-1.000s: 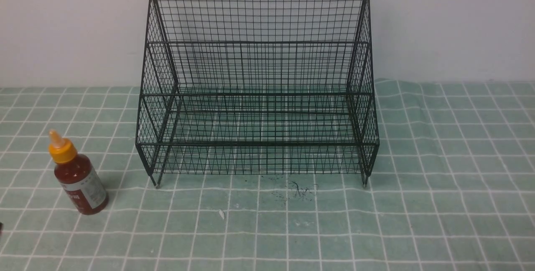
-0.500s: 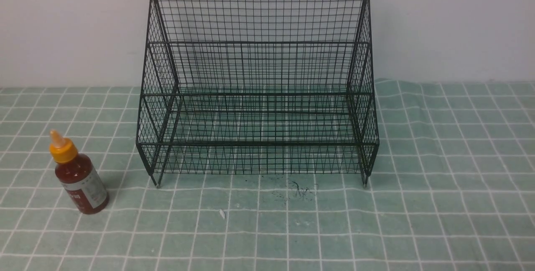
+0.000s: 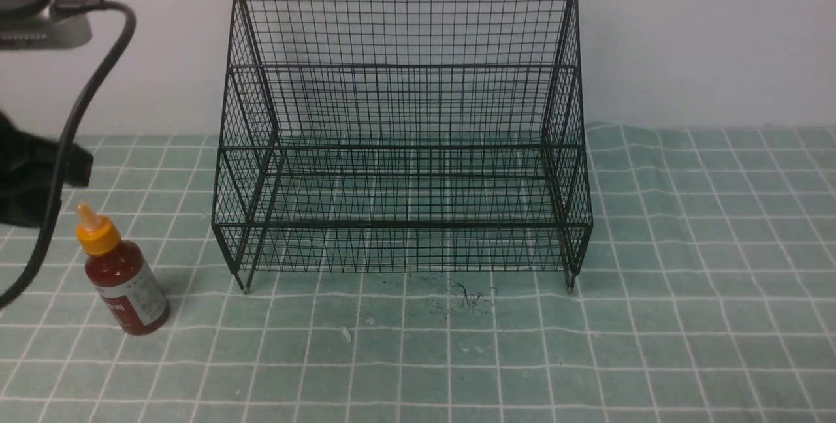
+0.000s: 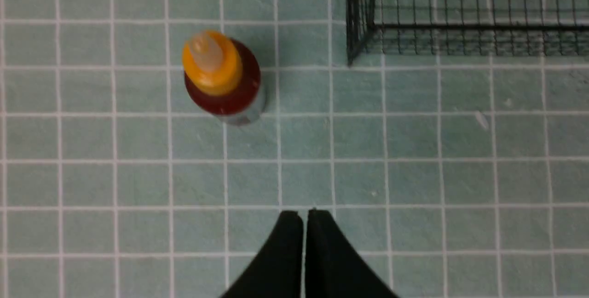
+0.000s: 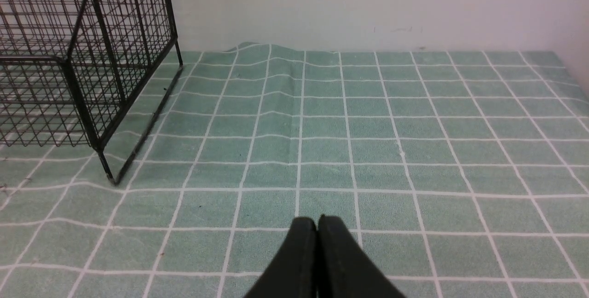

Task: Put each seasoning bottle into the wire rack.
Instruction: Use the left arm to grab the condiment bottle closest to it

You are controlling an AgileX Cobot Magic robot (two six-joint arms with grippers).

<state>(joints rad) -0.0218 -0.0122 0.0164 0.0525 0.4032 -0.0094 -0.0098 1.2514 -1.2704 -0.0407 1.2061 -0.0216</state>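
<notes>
The seasoning bottle (image 3: 123,279) stands upright on the green checked cloth, left of the wire rack (image 3: 401,129). It has dark red sauce, an orange-yellow nozzle cap and a white label. The rack is empty. In the left wrist view the bottle (image 4: 222,77) is seen from above, apart from my left gripper (image 4: 303,213), whose jaws are shut and empty above the cloth. My left arm (image 3: 32,175) shows at the left edge of the front view, above and in front of the bottle. My right gripper (image 5: 316,219) is shut and empty over bare cloth, right of the rack (image 5: 69,59).
A black cable (image 3: 72,123) hangs from the left wrist camera (image 3: 39,18). The cloth (image 3: 686,318) has a raised fold (image 5: 276,59) by the wall, right of the rack. Dark scribble marks (image 3: 467,296) lie in front of the rack.
My left arm, with its camera and cable, has come into the front view at the left edge. The bottle and the rack have not moved.
</notes>
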